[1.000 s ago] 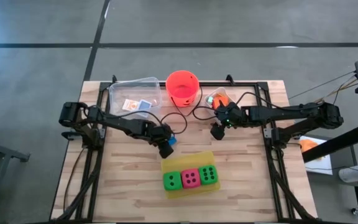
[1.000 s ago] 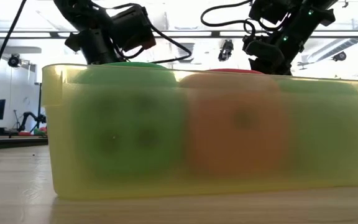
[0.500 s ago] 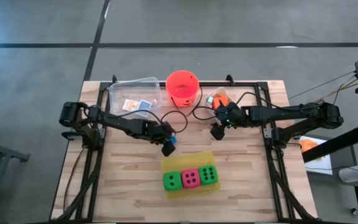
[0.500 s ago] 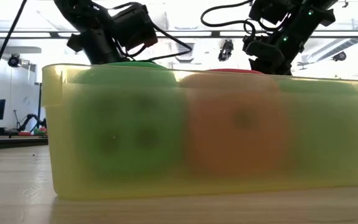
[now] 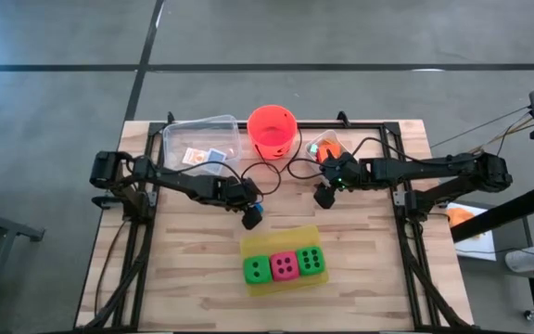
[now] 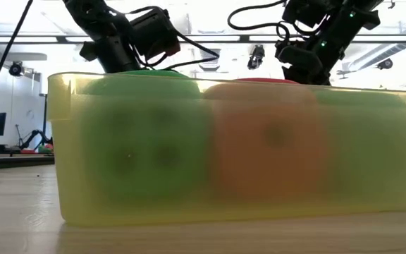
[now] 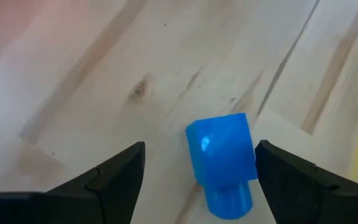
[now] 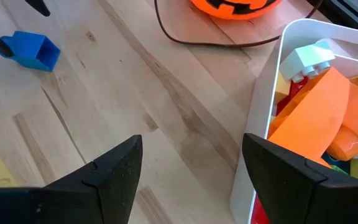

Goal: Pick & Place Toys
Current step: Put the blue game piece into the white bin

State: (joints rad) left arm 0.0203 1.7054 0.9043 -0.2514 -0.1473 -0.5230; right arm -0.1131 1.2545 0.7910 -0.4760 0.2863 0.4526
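The blue brick (image 7: 222, 162) lies on the bare wood of the table (image 5: 193, 269), just beyond the back left corner of the yellow tray (image 5: 284, 239), and nothing grips it. A second ago the left gripper (image 5: 249, 215) was closed much narrower around this place; now its fingers (image 7: 114, 177) stand wide apart on both sides of the brick, and the gripper has drawn back a little, away from the tray. This looks like the approach to a grasp: the brick was already lying outside the tray and not in it, and it is probably not at its final place. Inside the tray the green die (image 5: 257, 269), the pink die (image 5: 285, 265) and the other green die (image 5: 310, 260) sit in one row, touching each other, the same as before. The right gripper (image 5: 324, 195) hangs behind the tray, near the white bin (image 8: 272, 93) full of bricks; its fingers are apart, it holds nothing, and it has not moved. The orange bucket (image 5: 272, 131) stands farther behind the tray, at the back edge.
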